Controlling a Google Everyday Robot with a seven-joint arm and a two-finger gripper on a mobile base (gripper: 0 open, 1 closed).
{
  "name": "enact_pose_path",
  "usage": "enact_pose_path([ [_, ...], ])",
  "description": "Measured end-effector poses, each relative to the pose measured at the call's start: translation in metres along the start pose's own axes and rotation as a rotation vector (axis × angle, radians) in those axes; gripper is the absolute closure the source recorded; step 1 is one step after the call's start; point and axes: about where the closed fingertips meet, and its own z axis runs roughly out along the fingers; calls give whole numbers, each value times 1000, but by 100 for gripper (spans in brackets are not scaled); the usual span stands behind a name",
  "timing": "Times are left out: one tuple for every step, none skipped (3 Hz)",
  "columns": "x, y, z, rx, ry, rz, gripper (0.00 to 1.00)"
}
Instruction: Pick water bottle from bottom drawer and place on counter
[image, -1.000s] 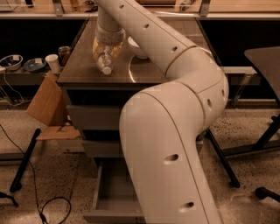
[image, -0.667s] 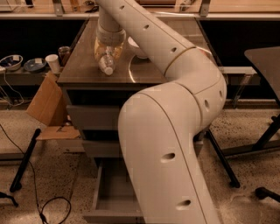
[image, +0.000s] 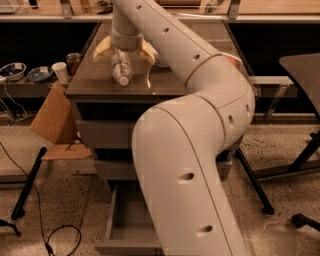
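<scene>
The water bottle (image: 120, 68) lies on the counter (image: 95, 84) of the grey cabinet, cap end toward me. My gripper (image: 125, 51) hangs just above it, open, with one yellowish finger (image: 102, 48) on the bottle's left and the other on its right, neither touching it. The bottom drawer (image: 126, 226) stands pulled open near the floor; its visible floor is bare and my arm hides its right part.
A cardboard box (image: 52, 119) leans on the cabinet's left. A paper cup (image: 61, 72), a dark jar (image: 73, 62) and bowls (image: 14, 70) sit on a low shelf at left. A black stand leg (image: 29, 183) and a cable (image: 55, 235) lie on the floor. A dark table (image: 304, 66) stands at right.
The fingers, closed around the bottle before, have spread apart. The bottle has been let go and now rests on the counter.
</scene>
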Motion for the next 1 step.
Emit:
enact_pose_path([
  [0,0,0,0,0,0,0],
])
